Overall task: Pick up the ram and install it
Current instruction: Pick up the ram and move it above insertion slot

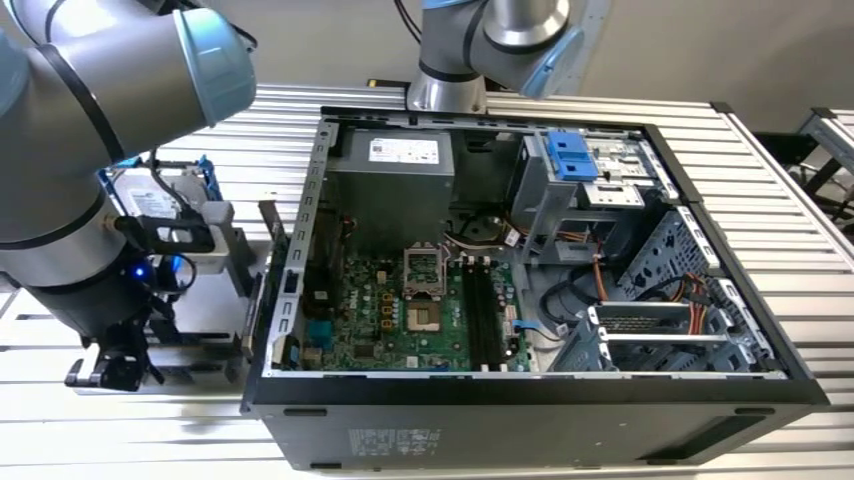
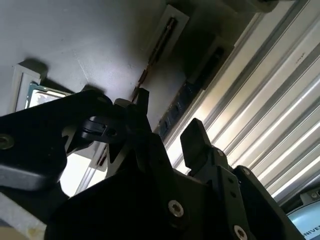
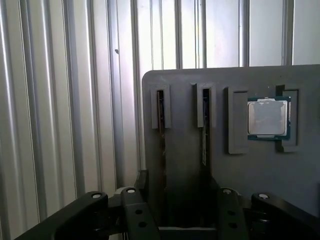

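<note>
The gripper (image 3: 180, 200) is seen wide open and empty at the grey holder's (image 3: 300, 180) near end. The ram (image 3: 160, 120) is seated edge-up in a holder slot, with a second stick (image 3: 205, 130) in the next slot, towards the CPU (image 3: 268, 117). Both slots seem to be straddled, so the wrong stick or a slot wall may be pinched.

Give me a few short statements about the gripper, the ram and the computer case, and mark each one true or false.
1. The computer case lies open on the slatted table. True.
2. The gripper is shut on the ram stick. False: it is open and holds nothing, close to the gray holder.
3. A processor chip sits in the gray holder. True.
4. The ram stick is already in the motherboard. False: it stands on edge in a slot of the holder.
</note>
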